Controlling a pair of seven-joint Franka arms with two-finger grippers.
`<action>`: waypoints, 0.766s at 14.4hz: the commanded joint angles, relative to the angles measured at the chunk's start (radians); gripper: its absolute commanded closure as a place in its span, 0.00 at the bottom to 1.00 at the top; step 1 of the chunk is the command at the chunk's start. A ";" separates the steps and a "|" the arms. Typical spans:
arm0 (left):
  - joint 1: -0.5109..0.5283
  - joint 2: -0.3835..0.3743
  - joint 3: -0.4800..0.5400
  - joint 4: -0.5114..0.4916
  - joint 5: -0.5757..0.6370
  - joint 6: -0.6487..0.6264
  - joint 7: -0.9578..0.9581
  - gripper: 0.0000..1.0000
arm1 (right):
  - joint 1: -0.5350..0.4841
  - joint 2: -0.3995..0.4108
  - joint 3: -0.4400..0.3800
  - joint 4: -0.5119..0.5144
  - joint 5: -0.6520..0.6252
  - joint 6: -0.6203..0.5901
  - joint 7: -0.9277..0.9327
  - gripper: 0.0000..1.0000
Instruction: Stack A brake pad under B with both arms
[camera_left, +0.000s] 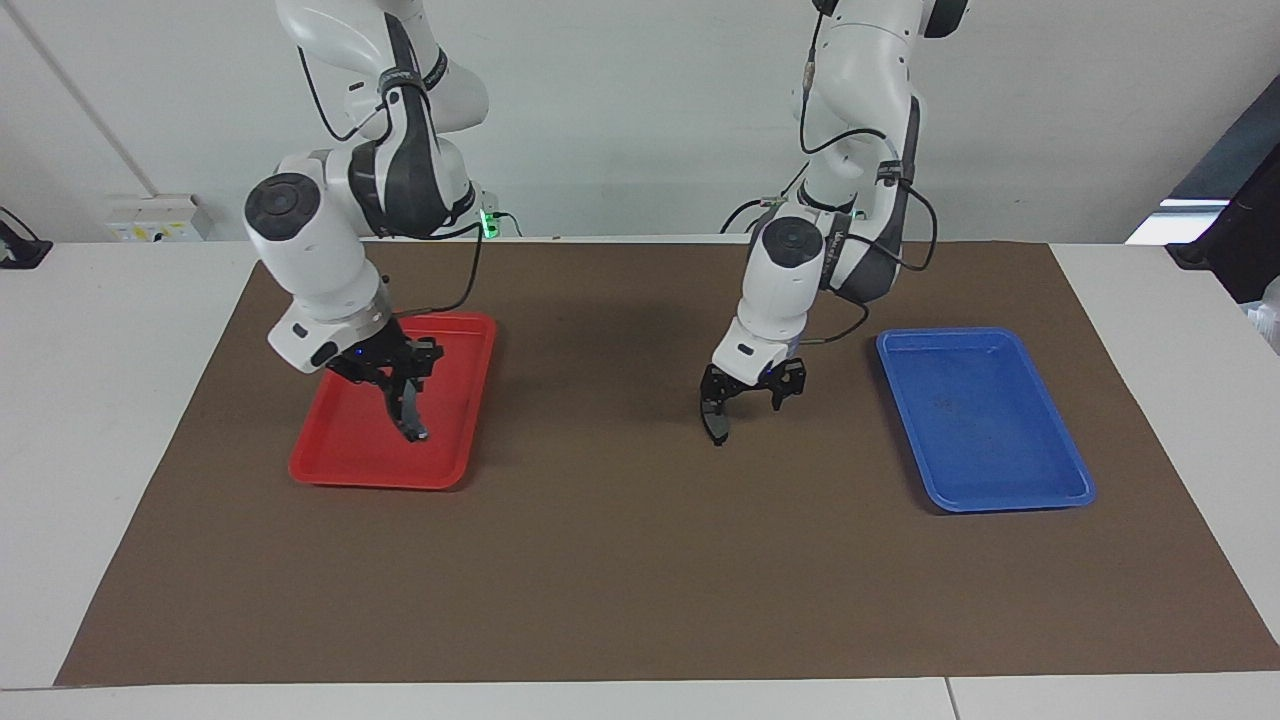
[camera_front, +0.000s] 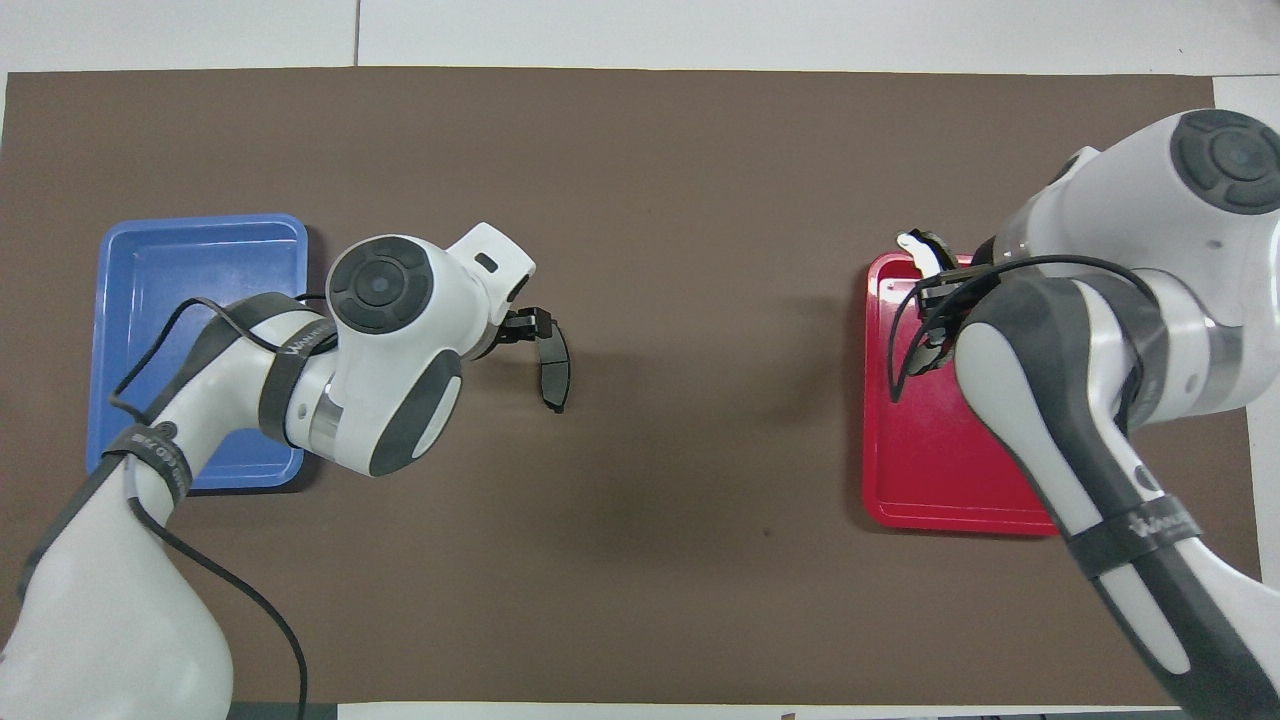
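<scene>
My left gripper (camera_left: 722, 402) is open and empty, low over the brown mat between the two trays. In the overhead view this gripper (camera_front: 533, 328) shows beside the left wrist. My right gripper (camera_left: 404, 392) is over the red tray (camera_left: 340, 465), shut on the dark pad B (camera_left: 412, 420), which hangs down with a lighter grey end. I cannot tell if it touches the tray floor. In the overhead view the right arm hides most of that gripper (camera_front: 930, 262) and pad.
An empty blue tray (camera_left: 985, 420) lies toward the left arm's end of the table; it also shows in the overhead view (camera_front: 200, 260). The red tray (camera_front: 900, 480) lies toward the right arm's end. The brown mat (camera_left: 600, 560) covers the table between them.
</scene>
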 joint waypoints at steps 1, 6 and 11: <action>0.113 -0.085 -0.006 -0.014 0.010 -0.096 0.103 0.00 | 0.145 0.054 0.000 0.087 0.007 -0.004 0.162 1.00; 0.301 -0.180 -0.006 -0.008 0.010 -0.168 0.341 0.00 | 0.311 0.221 -0.001 0.220 0.185 0.037 0.300 1.00; 0.437 -0.247 -0.003 0.093 0.007 -0.352 0.501 0.00 | 0.454 0.420 -0.001 0.371 0.135 0.157 0.440 1.00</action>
